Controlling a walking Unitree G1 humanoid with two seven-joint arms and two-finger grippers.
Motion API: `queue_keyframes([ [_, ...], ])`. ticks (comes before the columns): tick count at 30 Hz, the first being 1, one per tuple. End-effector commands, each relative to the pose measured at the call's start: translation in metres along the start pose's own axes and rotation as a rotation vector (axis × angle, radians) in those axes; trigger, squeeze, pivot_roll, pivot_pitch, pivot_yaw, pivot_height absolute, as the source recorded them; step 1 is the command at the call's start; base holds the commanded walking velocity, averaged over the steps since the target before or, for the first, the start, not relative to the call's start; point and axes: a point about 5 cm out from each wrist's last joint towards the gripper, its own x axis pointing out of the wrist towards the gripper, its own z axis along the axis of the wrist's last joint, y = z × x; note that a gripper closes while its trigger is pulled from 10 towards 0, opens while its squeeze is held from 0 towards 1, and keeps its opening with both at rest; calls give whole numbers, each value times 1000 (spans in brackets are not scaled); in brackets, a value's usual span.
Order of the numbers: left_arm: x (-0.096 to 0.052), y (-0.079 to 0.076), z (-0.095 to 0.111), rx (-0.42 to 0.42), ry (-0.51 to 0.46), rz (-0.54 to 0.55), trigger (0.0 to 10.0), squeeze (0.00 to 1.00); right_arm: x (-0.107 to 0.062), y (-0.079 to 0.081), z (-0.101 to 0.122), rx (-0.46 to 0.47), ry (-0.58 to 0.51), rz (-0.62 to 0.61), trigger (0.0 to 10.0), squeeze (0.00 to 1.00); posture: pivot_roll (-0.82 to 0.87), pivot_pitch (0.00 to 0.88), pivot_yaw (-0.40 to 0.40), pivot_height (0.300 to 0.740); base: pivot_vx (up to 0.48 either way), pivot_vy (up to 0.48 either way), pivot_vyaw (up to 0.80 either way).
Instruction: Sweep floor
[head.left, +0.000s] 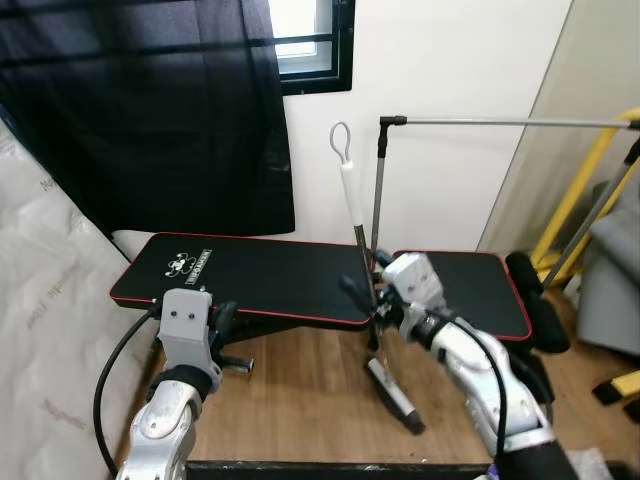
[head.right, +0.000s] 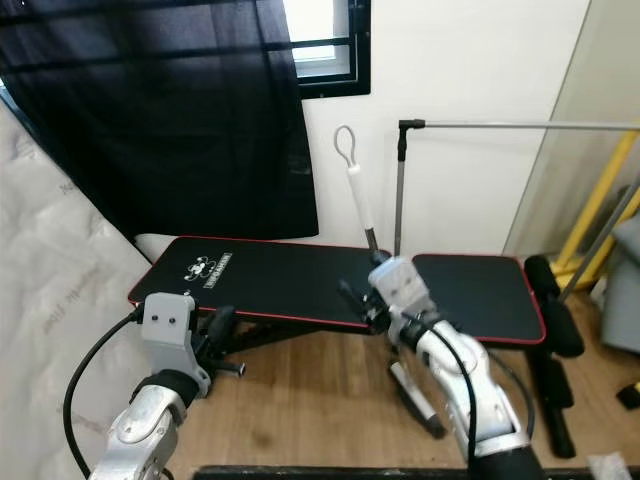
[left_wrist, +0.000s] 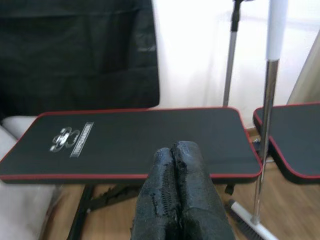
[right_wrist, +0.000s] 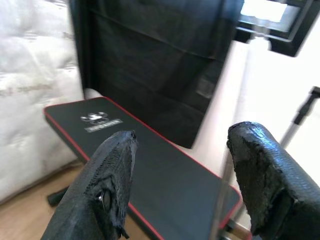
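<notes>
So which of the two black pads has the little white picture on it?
The long bench pad on the robot's left, nearest the dark curtain. The shorter pad, beyond the broom, is plain black.

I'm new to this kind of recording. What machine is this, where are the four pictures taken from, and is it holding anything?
It is a humanoid robot with two silver arms. Two pictures come from cameras in its head, two from its wrists, each looking along a tool's black fingers. Before it stands a black padded bench on a wooden floor. A broom stands in the gap between the bench's pads. The right tool is open at the broom's handle, not visibly gripping it. The left tool is shut on nothing.
</notes>
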Motion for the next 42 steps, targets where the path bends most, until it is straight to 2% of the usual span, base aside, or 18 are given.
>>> queue_keyframes([
  [1,-1,0,-4,-13,16,6,10000,0,0,2,-5,2,24,7,10000,0,-41,0,-14,740,289,0,800],
  [8,-2,-1,-6,-19,20,4,10000,0,1,-1,-4,9,15,-10,10000,0,-41,0,-12,740,297,0,229],
  [21,-2,-1,-5,-30,17,4,10000,0,-2,3,-7,-43,40,51,10000,0,-46,0,-10,740,295,0,0],
  [34,-1,3,-6,-63,28,33,10000,0,-3,-1,-4,-57,34,51,10000,0,-43,0,-9,740,0,0,0],
  [42,0,4,-5,-39,25,33,10000,0,-3,-11,-3,-35,32,-26,10000,0,-43,0,-7,740,0,463,0],
])
